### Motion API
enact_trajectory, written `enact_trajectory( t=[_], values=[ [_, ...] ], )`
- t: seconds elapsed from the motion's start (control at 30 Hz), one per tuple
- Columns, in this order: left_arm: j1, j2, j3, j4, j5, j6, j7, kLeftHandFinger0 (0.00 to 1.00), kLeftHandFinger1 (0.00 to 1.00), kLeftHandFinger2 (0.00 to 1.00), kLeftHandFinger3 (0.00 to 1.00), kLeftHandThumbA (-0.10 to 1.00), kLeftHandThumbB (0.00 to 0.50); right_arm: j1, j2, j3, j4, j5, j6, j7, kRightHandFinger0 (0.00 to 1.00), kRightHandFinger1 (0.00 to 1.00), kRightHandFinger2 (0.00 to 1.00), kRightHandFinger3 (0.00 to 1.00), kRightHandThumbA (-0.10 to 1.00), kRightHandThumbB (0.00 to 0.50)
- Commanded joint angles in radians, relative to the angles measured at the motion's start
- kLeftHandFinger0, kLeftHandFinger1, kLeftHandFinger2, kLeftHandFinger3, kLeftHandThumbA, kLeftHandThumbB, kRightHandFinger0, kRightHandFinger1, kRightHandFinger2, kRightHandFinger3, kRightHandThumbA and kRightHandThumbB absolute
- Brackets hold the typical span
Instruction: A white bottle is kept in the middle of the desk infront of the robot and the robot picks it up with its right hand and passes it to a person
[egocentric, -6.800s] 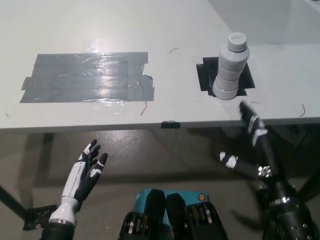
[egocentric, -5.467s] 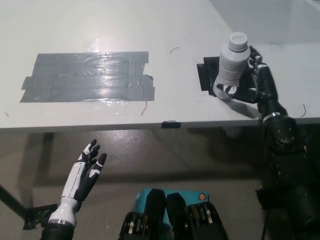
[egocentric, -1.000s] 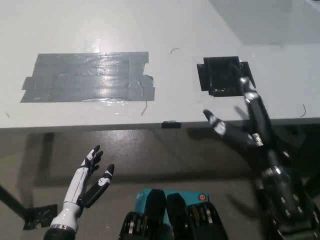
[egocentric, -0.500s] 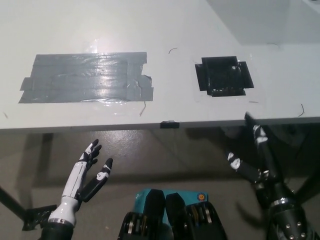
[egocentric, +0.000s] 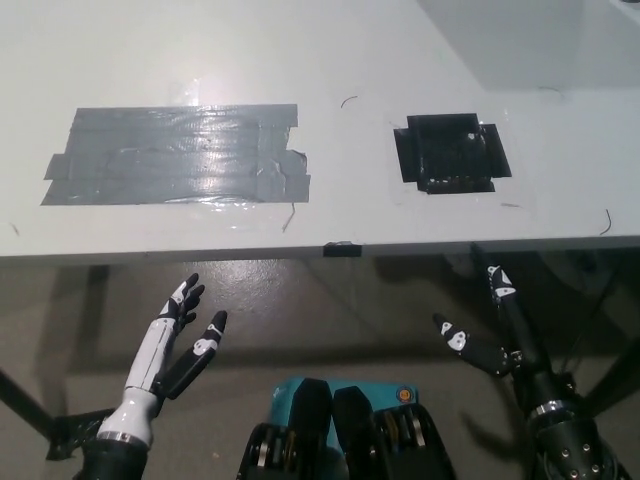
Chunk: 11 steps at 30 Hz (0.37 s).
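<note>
Well, no white bottle anywhere in view: the desk (egocentric: 360, 60) carries only a grey tape patch (egocentric: 175, 155) on the left and a black tape square (egocentric: 450, 152) on the right, and that square sits bare. Right hand (egocentric: 495, 330) hangs below the desk edge at lower right, fingers spread wide, holding nothing. Left hand (egocentric: 175, 345) rests low at lower left, open too, palm inward and fingers apart. No person shows in the picture. Judging by the empty black square and the empty right hand, the pickup and handover look done, with nothing visibly left beyond settling the arm.
</note>
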Motion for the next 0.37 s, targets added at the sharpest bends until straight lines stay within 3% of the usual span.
enact_trajectory(
  t=[0.0,0.33],
  values=[
    [-0.025,0.014,0.003,-0.023,0.002,-0.013,-0.003,1.00,1.00,1.00,1.00,0.65,0.000,-0.038,-0.015,0.009,-0.010,-0.004,-0.026,0.020,1.00,1.00,1.00,1.00,0.68,0.179],
    [-0.030,0.016,0.004,-0.017,0.009,-0.012,0.002,1.00,1.00,1.00,1.00,0.67,0.000,-0.055,-0.026,0.019,-0.001,-0.015,-0.020,0.026,1.00,1.00,1.00,1.00,0.71,0.177]
  ],
)
